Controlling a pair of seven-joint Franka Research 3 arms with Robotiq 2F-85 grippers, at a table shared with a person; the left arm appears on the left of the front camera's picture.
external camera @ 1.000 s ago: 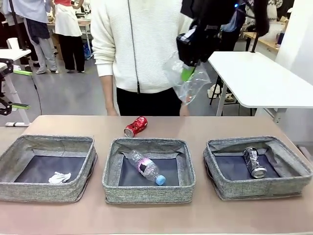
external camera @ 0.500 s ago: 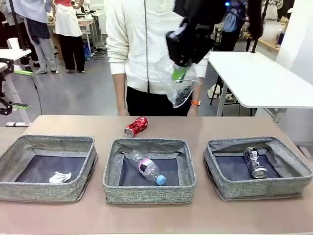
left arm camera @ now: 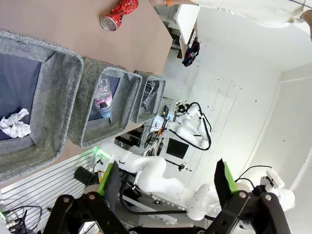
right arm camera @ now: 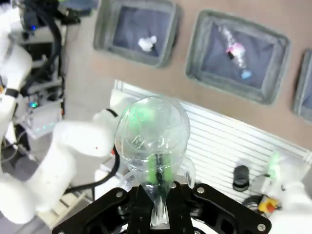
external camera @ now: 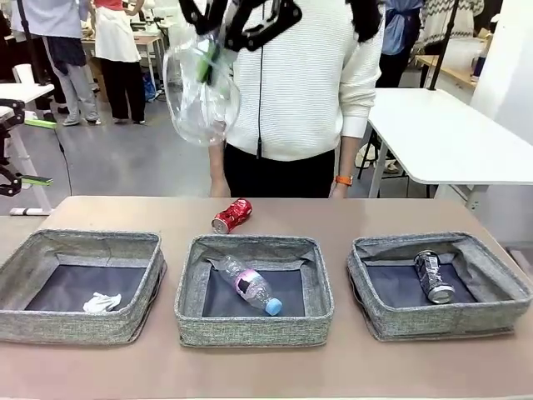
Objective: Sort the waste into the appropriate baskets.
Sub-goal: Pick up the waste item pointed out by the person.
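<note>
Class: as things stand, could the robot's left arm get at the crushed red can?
Probably yes: the left gripper is open and empty, and the crushed red can lies uncovered on the table beyond the middle basket.

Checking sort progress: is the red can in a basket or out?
Out. The crushed red can lies on its side on the table, just behind the middle basket's far rim.

Right pincer pinching clear plastic cup
</note>
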